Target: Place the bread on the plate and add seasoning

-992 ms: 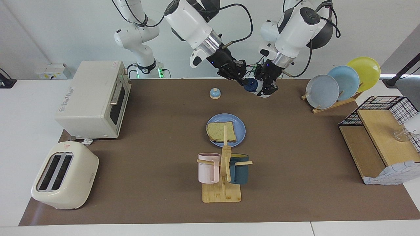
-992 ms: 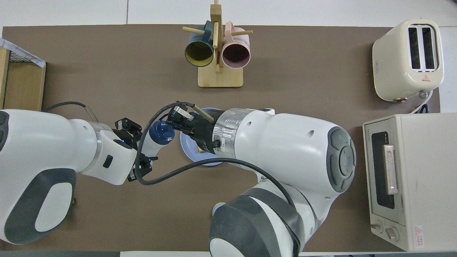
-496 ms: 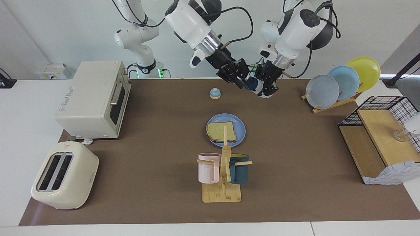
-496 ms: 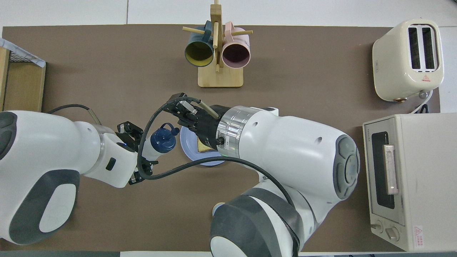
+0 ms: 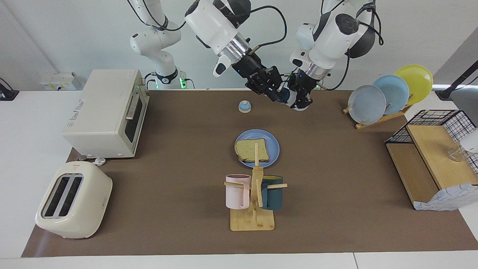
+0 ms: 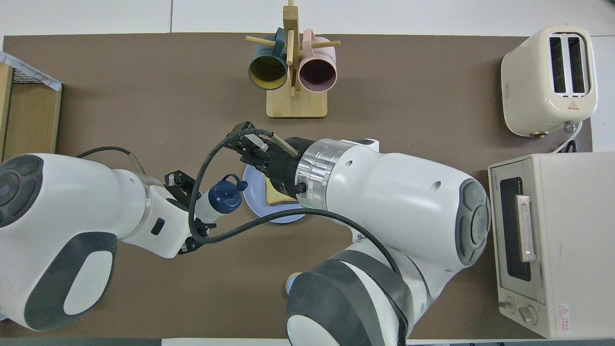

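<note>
On the worktop (image 5: 336,209), 1 toaster (image 5: 73,200) and 1 oven (image 5: 106,114) were seen at the right arm's end. 1 bread (image 5: 251,150) lay on 1 plate (image 5: 274,147), with 2 mugs (image 5: 238,191) on 1 stand (image 5: 252,220) farther from the robots. The right tool (image 5: 274,96) was raised beside the cap; it was partly spread. The left tool (image 5: 301,101) was pinching 1 seasoning (image 6: 222,199), held in the air. 3 plates stood in 1 rack (image 5: 381,117).
</note>
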Robot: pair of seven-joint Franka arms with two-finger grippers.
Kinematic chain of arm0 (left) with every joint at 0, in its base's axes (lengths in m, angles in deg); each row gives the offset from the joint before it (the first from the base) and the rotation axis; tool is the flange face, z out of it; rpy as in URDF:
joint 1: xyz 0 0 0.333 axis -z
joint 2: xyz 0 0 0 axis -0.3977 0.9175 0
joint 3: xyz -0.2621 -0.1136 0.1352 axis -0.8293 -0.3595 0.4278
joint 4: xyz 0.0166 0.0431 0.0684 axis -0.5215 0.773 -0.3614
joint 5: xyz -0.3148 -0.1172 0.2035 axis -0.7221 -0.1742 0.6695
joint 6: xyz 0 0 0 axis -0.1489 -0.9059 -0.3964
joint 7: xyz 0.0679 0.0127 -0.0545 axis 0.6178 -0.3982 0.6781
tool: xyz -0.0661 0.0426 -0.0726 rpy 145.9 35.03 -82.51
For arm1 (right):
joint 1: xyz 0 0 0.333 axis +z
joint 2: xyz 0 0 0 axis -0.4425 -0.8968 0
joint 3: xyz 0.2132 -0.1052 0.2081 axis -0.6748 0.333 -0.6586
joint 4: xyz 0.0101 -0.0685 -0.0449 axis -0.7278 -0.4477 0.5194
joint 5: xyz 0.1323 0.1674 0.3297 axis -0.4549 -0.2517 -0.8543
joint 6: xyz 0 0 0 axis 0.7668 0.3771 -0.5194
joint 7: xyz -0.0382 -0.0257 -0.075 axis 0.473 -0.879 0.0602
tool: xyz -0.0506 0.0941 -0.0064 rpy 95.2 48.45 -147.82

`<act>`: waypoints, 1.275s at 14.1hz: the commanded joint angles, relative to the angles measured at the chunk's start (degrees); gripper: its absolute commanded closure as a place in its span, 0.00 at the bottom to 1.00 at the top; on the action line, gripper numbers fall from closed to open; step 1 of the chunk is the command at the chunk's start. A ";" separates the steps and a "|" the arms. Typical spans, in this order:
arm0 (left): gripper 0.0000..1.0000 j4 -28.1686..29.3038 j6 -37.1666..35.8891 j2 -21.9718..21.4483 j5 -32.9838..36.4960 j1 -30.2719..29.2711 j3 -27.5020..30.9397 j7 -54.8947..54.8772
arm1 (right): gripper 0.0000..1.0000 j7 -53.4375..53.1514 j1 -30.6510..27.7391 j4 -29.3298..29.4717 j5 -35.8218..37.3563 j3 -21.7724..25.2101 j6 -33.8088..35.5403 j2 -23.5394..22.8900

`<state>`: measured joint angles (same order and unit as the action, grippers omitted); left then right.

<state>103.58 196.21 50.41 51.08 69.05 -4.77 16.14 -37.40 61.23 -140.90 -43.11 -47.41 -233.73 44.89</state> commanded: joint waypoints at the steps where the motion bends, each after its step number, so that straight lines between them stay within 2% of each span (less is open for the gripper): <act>1: 1.00 1.07 -0.25 -1.56 0.70 0.53 0.45 -0.23 | 0.58 5.45 -0.86 -0.76 0.15 0.24 7.34 1.90; 4: 1.00 1.07 -0.16 -1.56 0.70 0.53 0.45 -0.14 | 0.58 8.45 -1.74 -0.40 2.61 0.33 9.04 1.90; 7: 1.00 1.07 -0.07 -1.56 0.79 0.53 0.36 0.12 | 0.62 9.33 -1.57 1.34 8.05 0.07 14.29 1.90; 15: 1.00 1.07 0.19 -1.56 0.70 0.53 0.36 0.21 | 0.67 8.72 -0.78 1.79 8.60 -0.29 15.10 1.90; 18: 1.00 1.07 0.19 -1.56 0.70 0.53 0.36 0.21 | 0.78 8.72 -0.86 1.79 8.60 -0.29 15.10 1.90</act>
<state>103.58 196.21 50.40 51.08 69.05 -4.75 16.14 -29.13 60.71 -139.21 -35.13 -47.46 -219.43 46.36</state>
